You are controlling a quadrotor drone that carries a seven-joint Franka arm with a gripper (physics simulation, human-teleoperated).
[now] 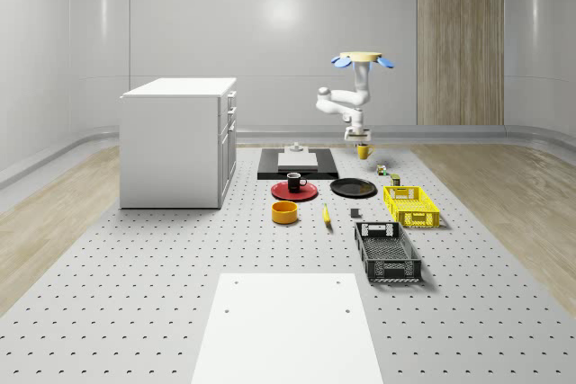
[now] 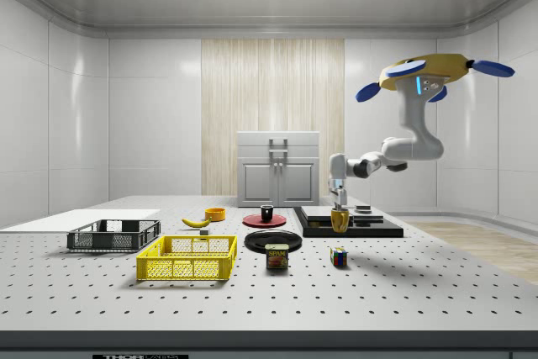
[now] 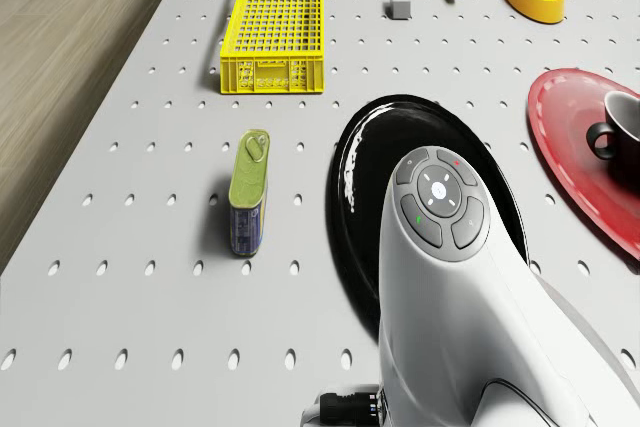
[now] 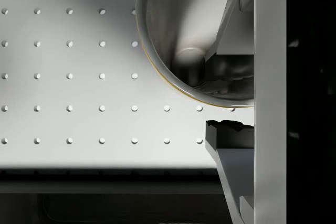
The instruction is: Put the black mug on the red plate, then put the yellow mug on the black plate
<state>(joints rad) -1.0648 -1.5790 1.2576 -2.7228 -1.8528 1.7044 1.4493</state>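
Note:
The black mug (image 1: 294,182) stands upright on the red plate (image 1: 281,192). Beside that plate, to the whole-scene view's right, lies the black plate (image 1: 353,188). My drone (image 1: 364,60) hovers behind the black plate with the arm reaching down. My gripper (image 1: 362,139) is open astride the rim of the yellow mug (image 1: 364,152), which stands upright on the table. The side view places the yellow mug (image 2: 340,222) under the gripper (image 2: 339,206), in front of a black slab. In the wrist view one finger (image 4: 231,135) is outside the mug's wall (image 4: 163,30) and the other is inside.
A white cabinet (image 1: 178,141) stands at the whole-scene view's left. Behind the plates lies a black slab (image 1: 298,165). A yellow basket (image 1: 410,205), black basket (image 1: 387,252), yellow bowl (image 1: 285,212), banana (image 1: 326,215), tin can (image 3: 248,192) and colour cube (image 2: 338,256) sit on the table.

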